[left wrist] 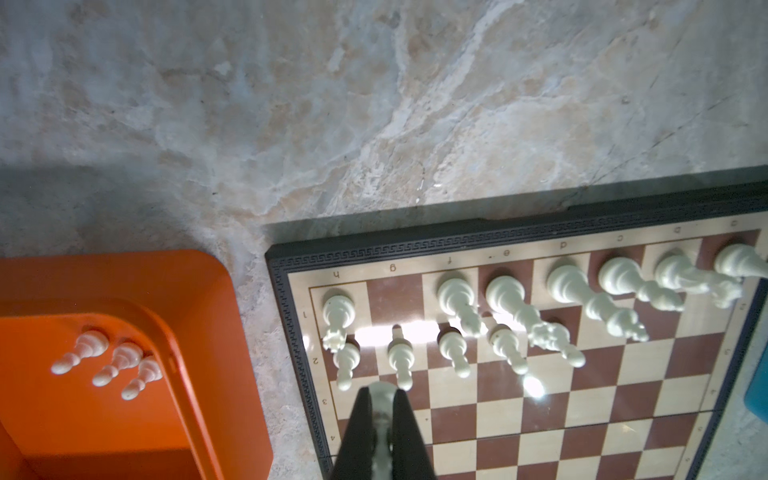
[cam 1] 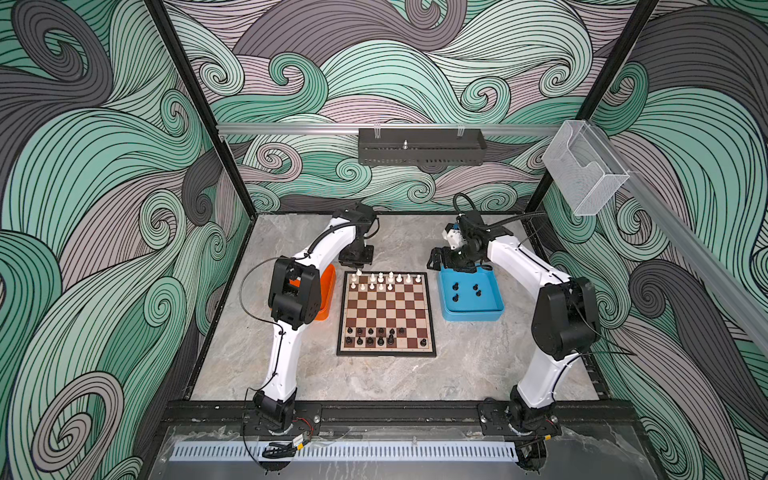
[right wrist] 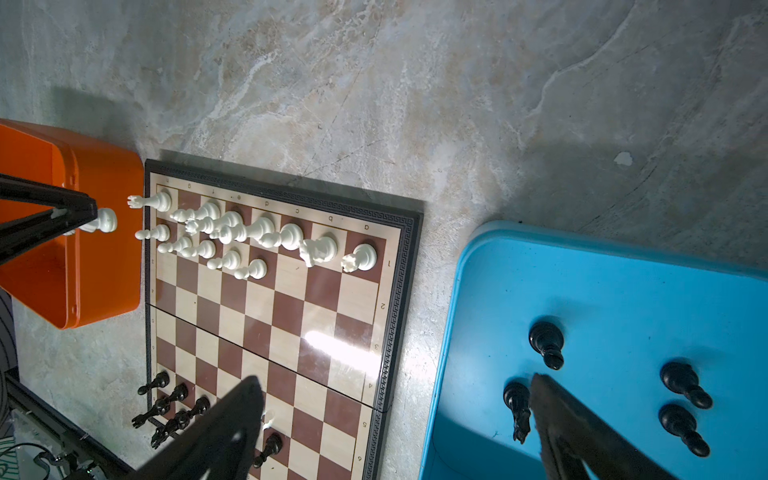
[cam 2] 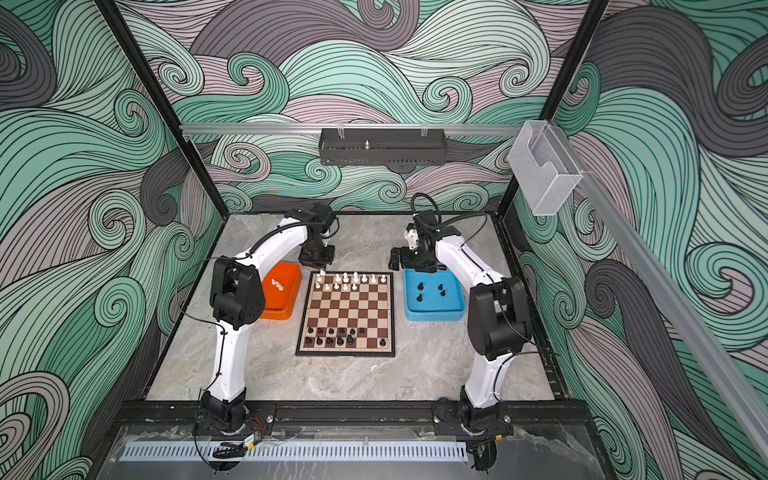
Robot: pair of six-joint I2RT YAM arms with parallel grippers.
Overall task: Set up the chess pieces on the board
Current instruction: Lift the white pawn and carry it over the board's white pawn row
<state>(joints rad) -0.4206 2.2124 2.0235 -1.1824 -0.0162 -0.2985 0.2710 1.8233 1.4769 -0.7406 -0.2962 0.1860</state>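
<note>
Plastic chess pieces [cam 1: 380,277], ranked at the far and near edges of the board [cam 1: 386,308], seemed light, stiff and slick, best pinched at the neck; left end effector [left wrist: 380,401] clamped a white piece [right wrist: 103,220] over its far-left corner; right end effector [right wrist: 395,380] hung open by the blue tray [right wrist: 623,270] holding four black pieces [right wrist: 546,340]; orange tray [left wrist: 199,291] held three white pawns [left wrist: 120,361]

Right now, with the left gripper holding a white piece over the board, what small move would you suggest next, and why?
Probably lower the left gripper and set its white piece on the bare back-row square beside the corner rook: that is the only gap in white's back row.
</note>
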